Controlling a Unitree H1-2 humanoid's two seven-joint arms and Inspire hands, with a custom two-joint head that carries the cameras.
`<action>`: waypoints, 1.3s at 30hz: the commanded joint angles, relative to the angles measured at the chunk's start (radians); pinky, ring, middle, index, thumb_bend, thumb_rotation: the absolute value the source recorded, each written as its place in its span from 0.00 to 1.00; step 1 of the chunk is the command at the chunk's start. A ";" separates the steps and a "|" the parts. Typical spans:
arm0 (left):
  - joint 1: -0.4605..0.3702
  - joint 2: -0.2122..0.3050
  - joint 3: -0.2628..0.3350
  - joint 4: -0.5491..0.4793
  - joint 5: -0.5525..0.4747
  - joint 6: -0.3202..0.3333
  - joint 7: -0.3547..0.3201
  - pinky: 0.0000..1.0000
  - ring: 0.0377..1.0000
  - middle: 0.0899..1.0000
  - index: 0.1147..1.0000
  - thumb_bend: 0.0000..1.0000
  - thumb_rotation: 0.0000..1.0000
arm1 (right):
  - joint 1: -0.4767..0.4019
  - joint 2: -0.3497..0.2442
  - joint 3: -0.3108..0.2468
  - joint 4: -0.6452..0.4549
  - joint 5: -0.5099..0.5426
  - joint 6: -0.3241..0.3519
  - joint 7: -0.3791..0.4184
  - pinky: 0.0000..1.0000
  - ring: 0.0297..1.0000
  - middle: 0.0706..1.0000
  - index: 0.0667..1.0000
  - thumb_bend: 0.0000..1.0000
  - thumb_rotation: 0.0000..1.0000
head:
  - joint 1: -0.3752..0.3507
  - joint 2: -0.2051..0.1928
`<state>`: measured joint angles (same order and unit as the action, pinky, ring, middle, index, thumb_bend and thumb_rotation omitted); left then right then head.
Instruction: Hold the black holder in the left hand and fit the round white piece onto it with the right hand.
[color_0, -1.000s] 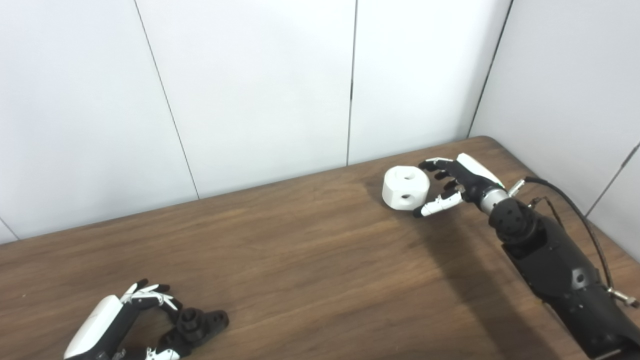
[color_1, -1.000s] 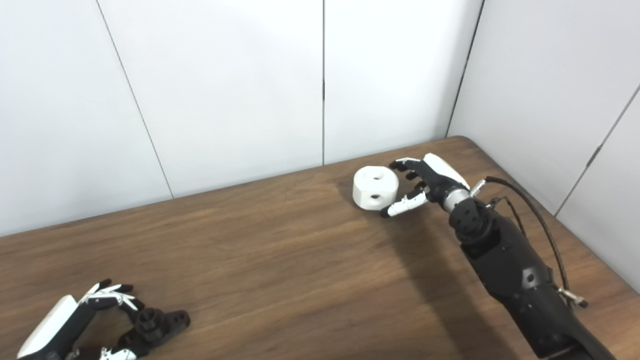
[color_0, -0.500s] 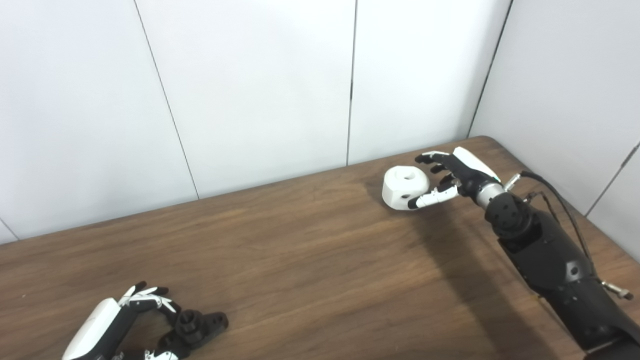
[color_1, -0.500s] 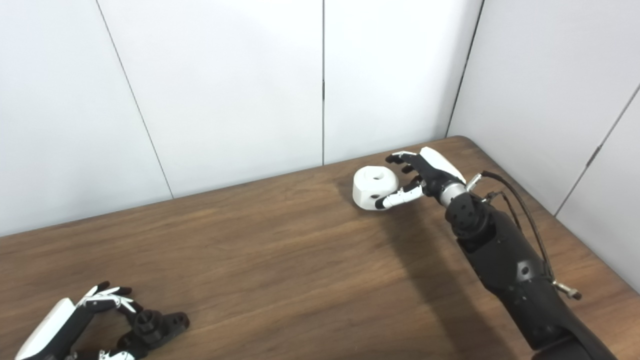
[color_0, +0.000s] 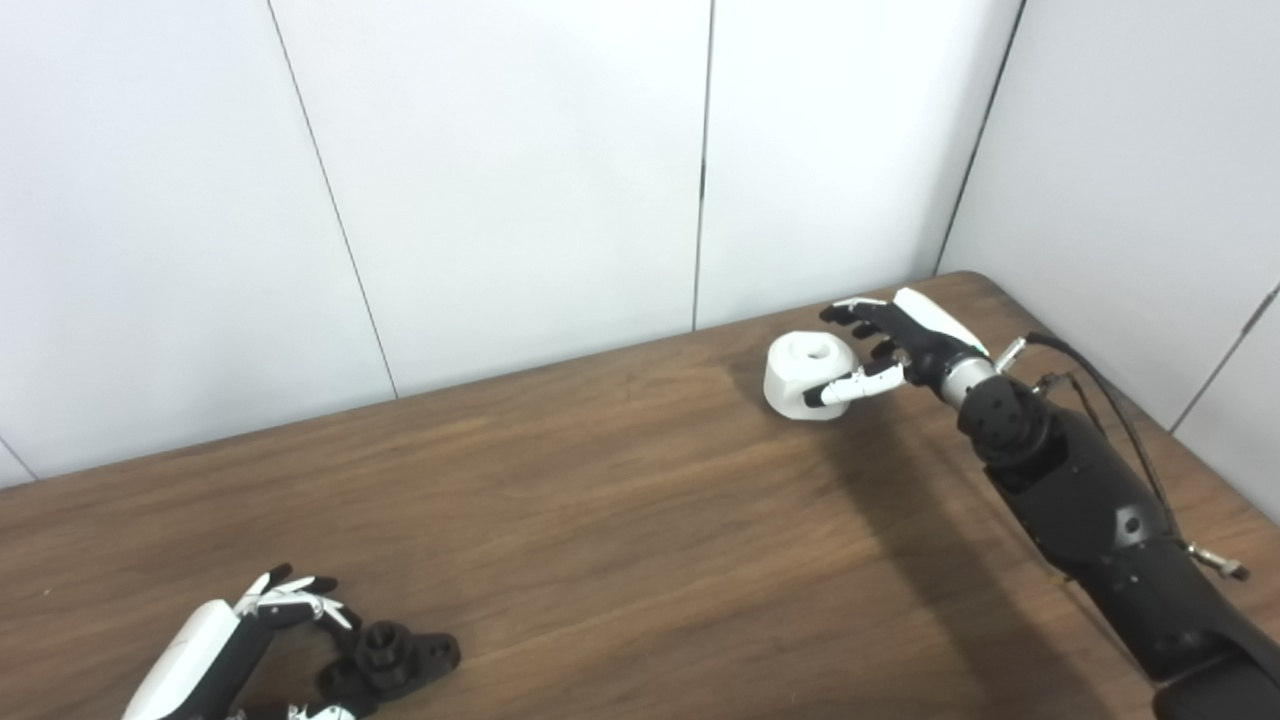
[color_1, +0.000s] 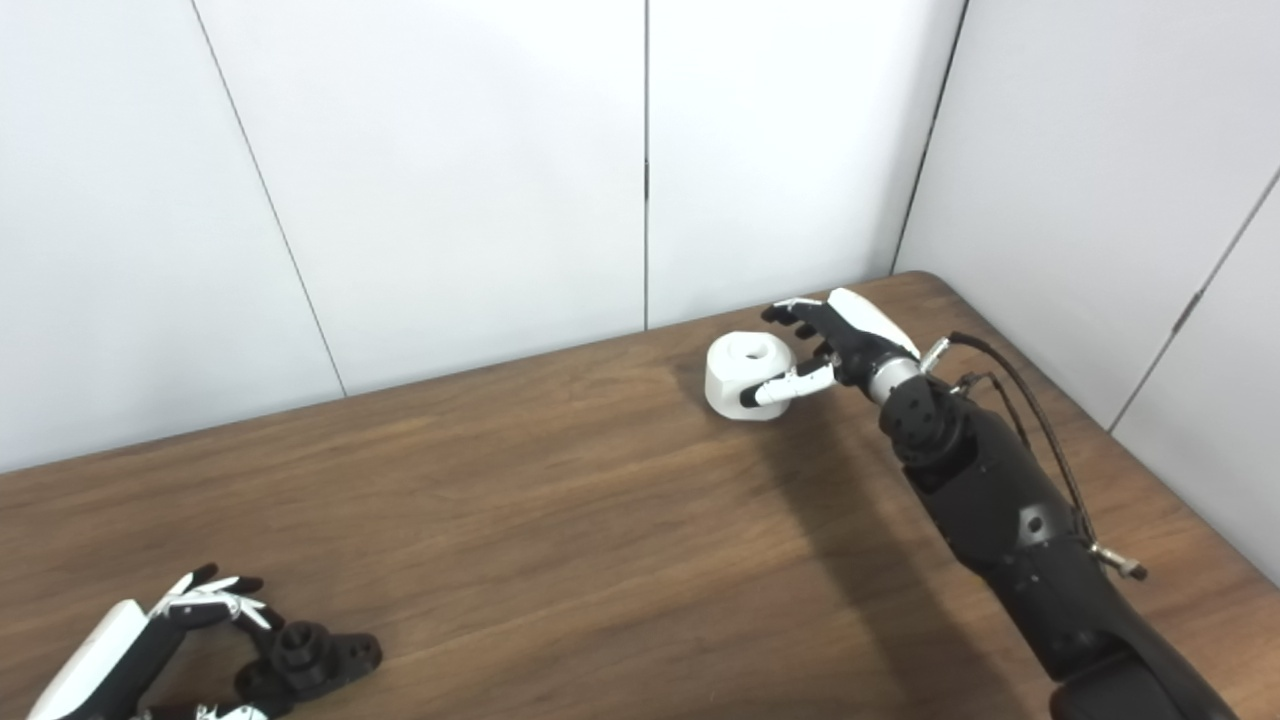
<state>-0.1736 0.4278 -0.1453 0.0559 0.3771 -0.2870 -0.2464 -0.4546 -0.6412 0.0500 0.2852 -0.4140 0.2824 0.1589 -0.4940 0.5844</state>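
The black holder (color_0: 392, 658) lies flat on the table (color_0: 620, 560), near the front left corner. The left hand (color_0: 235, 655) is right beside it with its fingers spread around it, but it has not picked it up yet. The round white piece (color_0: 806, 375) sits far away, near the back right corner of the table. The right hand (color_0: 890, 345) is curled around it, thumb in front and fingers behind. I cannot tell if it is squeezing yet. The piece looks like it sits on the wood. So nothing is joined. Both things must be gripped, lifted, brought together and fitted.
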 joint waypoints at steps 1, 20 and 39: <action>-0.015 0.019 0.016 -0.046 -0.012 -0.002 0.007 1.00 0.85 0.63 0.41 0.52 0.04 | -0.055 -0.026 -0.005 -0.023 -0.012 -0.010 -0.011 0.74 0.85 0.86 0.81 0.80 0.33 | -0.001 0.000; -0.026 0.019 0.031 -0.069 -0.028 0.021 -0.009 1.00 0.85 0.63 0.41 0.52 0.04 | -0.056 -0.034 0.015 -0.021 -0.036 -0.015 -0.005 0.78 0.90 0.90 0.73 0.82 0.26 | -0.008 0.010; -0.019 -0.011 0.060 -0.017 -0.020 0.000 0.054 1.00 0.86 0.66 0.42 0.52 0.05 | -0.032 -0.071 -0.015 -0.043 -0.016 -0.053 0.004 0.77 0.88 0.89 0.68 0.85 0.23 | 0.087 0.039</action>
<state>-0.1683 0.4062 -0.1015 0.0432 0.3596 -0.2533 -0.2275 -0.4584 -0.6731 0.0560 0.2769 -0.4348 0.2595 0.1722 -0.4065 0.6228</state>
